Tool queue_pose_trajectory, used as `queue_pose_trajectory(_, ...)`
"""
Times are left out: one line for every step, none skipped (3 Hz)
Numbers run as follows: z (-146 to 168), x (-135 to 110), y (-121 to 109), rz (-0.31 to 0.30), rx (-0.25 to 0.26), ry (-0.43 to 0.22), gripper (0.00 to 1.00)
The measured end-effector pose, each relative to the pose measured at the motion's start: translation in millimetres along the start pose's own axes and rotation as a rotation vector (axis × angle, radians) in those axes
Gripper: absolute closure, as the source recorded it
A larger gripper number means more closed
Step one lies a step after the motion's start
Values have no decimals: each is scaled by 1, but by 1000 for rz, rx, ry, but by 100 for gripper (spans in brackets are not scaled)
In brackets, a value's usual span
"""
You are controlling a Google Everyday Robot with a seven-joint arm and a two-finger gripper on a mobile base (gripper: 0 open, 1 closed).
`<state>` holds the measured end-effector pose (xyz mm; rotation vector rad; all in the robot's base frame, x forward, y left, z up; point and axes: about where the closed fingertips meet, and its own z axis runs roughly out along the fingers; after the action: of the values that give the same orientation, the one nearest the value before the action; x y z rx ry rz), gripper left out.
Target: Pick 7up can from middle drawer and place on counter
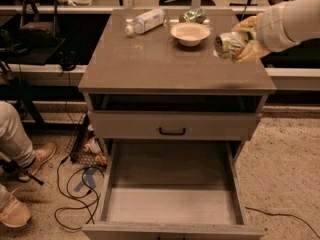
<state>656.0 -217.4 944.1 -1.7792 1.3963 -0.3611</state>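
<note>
The 7up can (229, 44) is held on its side, silver top toward the left, above the right part of the counter (165, 64). My gripper (244, 43) comes in from the upper right and is shut on the can, its pale fingers (250, 51) wrapped around the can's body. The middle drawer (172, 186) stands pulled out below, its flat floor bare.
A white bowl (190, 33), a clear plastic bottle (145, 21) lying on its side and a green shiny packet (193, 15) sit at the back of the counter. A closed drawer front with a black handle (172, 131) is above the open drawer. A person's legs (15, 149) and cables (75, 194) are at the left.
</note>
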Motion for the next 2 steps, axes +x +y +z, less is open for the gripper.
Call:
queue_pose_trajectory(39, 4, -22, 45, -28, 8, 100)
queue_pose_trajectory(85, 3, -33, 88, -80, 4, 98)
